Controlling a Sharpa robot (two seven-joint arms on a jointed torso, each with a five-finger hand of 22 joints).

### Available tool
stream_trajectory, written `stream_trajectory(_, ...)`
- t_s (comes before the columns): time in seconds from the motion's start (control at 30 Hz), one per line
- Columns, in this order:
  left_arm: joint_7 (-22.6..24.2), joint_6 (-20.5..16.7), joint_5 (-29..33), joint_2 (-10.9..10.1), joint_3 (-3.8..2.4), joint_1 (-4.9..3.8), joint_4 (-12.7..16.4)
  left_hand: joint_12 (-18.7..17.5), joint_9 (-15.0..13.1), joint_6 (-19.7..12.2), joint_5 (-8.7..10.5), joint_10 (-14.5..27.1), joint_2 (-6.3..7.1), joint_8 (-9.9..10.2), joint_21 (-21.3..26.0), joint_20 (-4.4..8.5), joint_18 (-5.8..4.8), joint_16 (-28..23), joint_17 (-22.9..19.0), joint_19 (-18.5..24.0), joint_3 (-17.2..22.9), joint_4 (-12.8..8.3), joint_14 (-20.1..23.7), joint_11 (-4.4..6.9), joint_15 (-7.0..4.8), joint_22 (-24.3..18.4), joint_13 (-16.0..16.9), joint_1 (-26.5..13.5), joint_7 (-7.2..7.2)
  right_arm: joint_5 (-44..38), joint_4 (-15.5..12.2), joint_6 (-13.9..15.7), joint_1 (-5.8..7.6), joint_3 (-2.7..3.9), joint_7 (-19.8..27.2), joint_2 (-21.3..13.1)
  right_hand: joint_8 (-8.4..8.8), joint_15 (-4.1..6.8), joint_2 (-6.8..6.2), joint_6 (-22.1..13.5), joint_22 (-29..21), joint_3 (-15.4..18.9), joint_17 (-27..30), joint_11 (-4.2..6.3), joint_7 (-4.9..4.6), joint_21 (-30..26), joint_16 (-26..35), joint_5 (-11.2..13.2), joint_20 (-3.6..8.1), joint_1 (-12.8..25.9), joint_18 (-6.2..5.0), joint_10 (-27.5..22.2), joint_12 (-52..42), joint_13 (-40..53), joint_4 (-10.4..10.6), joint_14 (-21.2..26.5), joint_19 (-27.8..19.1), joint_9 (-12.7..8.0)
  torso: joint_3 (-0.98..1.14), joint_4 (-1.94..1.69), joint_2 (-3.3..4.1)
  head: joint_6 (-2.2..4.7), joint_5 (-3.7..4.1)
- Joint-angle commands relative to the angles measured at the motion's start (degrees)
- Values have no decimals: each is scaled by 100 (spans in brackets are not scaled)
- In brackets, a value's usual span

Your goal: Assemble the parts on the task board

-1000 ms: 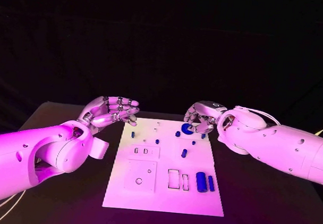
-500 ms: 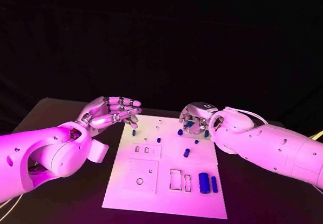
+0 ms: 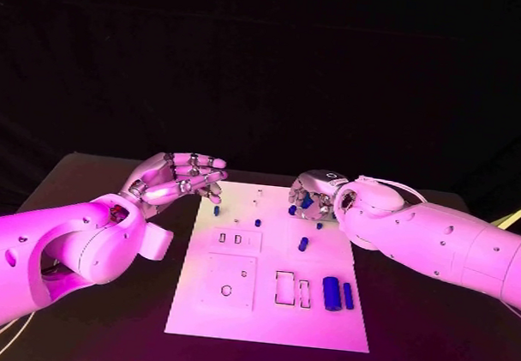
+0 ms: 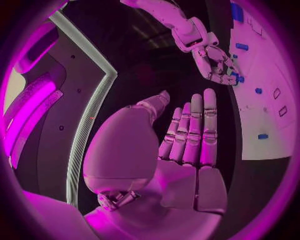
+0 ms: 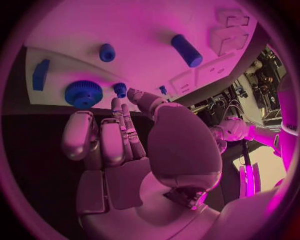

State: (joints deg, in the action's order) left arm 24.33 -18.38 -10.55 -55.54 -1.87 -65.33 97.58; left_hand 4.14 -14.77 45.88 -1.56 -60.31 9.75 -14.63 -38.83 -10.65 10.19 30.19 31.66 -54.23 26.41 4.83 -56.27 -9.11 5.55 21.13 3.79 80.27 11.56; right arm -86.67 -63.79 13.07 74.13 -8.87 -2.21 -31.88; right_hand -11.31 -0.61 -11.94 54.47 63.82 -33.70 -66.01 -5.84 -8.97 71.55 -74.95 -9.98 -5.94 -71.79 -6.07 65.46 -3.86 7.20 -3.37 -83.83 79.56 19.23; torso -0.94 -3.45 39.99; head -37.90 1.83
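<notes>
Two bulky smooth-shelled arms, lit magenta: left arm fills the lower left of the frame, right arm enters from the right edge. Small dark round screw holes dot both shells. Rounded bulbous wrist housings. Thin pale cable loops over the right wrist, thin cables trail under the left arm at the bottom left corner. Left hand and right hand are metallic, with segmented fingers and flat plated palm sections.

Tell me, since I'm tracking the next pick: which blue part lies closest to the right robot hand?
The toothed blue gear, right beside the right robot hand; the other blue pieces are a second toothed gear, also close to the hand, and smooth pegs and bars farther out on the task board.
</notes>
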Motion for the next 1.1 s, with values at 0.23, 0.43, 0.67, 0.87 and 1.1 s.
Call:
stream_trajectory(0.23,-8,70,8,0,-7,-13,19,-44,-77,29,-129,2,40,72,-112,24,2,122,90,57,138,29,66,-1,-5,111,18,-167,80,-95,46,155,-8,2,-30,17,76,-23,-149,-42,82,-42,-88,15,11,96,-95,-56,-12,78,131,-266,15,77,112,-214,87,103,17,-11,65,40,-39)
stream_trajectory(0.43,-19,89,8,-3,-7,-14,13,-44,-77,24,-128,11,36,76,-125,21,2,130,96,68,139,30,76,-4,-2,120,18,-171,83,-107,67,124,-9,2,-37,49,73,-18,-140,-38,112,-38,-107,20,15,117,-112,-63,-15,84,135,-244,0,87,123,-215,92,112,21,-4,97,47,-32)
stream_trajectory(0.67,-28,90,9,-29,-8,-64,52,-43,-77,22,-128,15,35,79,-133,18,2,136,101,75,138,31,83,-5,0,126,19,-176,84,-104,125,18,-16,2,-65,81,64,-10,-122,-28,114,-21,-113,29,25,119,-131,-11,-21,111,130,-226,-11,105,159,-211,78,136,29,0,151,71,-35)
stream_trajectory(0.87,-34,91,9,-38,-8,-91,60,-43,-77,19,-128,20,32,81,-141,16,2,142,105,84,139,32,90,-7,1,132,19,-179,85,-90,140,-19,-18,2,-61,95,43,-4,-94,7,160,-27,-137,37,30,151,-158,17,-20,110,135,-181,-30,123,177,-212,85,161,28,-5,162,59,-24)
stream_trajectory(1.1,-34,96,9,-39,-8,-102,52,-43,-77,19,-128,20,32,81,-141,16,2,142,105,84,139,32,90,-7,1,132,19,-179,85,-70,131,-12,-18,2,-51,101,-86,37,10,209,353,-133,-239,91,84,288,-267,14,0,61,160,53,-94,190,203,-229,130,282,38,-5,192,78,-23)
